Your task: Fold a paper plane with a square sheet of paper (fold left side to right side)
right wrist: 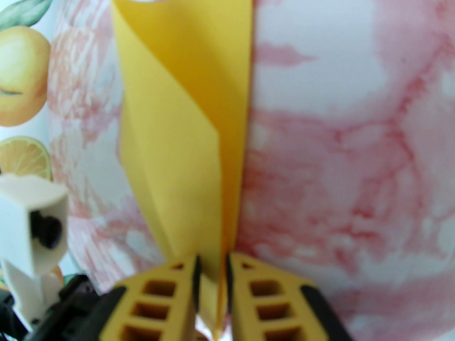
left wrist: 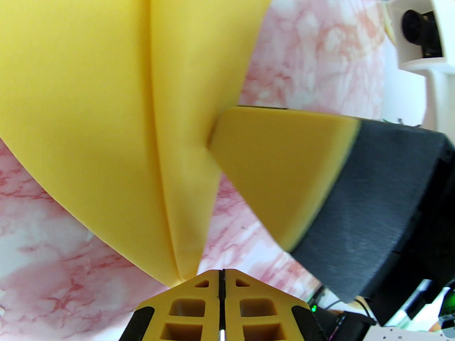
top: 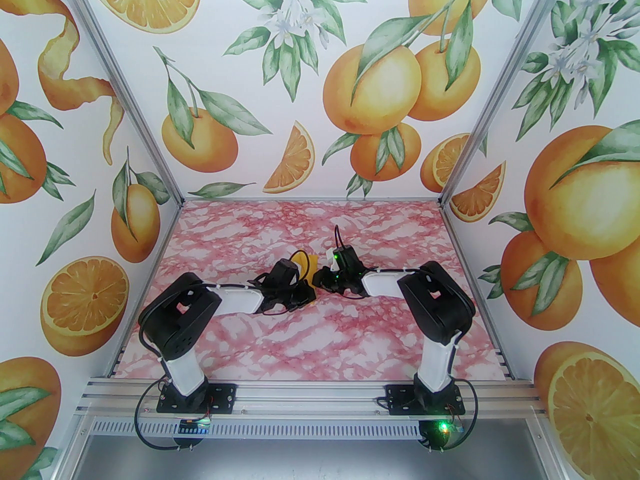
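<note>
The square sheet of paper (top: pixel 306 262) is yellow-orange and stands partly folded at the middle of the pink marbled table, between the two grippers. In the left wrist view the paper (left wrist: pixel 106 101) shows a lengthwise crease that runs down to a point beside my left gripper (left wrist: pixel 221 274). Its jaws are pressed together, and I cannot tell whether the point is pinched. My right gripper (right wrist: pixel 212 261) is shut on the lower edge of the paper (right wrist: pixel 185 126), whose left flap curls upward. One right finger (left wrist: pixel 277 176) touches the sheet's right edge. In the top view, left gripper (top: pixel 306 294) and right gripper (top: pixel 318 281) nearly meet.
Walls printed with oranges and aluminium posts (top: pixel 125 113) close in the table (top: pixel 320 338) on three sides. A metal rail (top: pixel 310 393) carries both arm bases at the near edge. The right wrist camera housing (left wrist: pixel 419 27) and the left wrist one (right wrist: pixel 33 218) sit close together.
</note>
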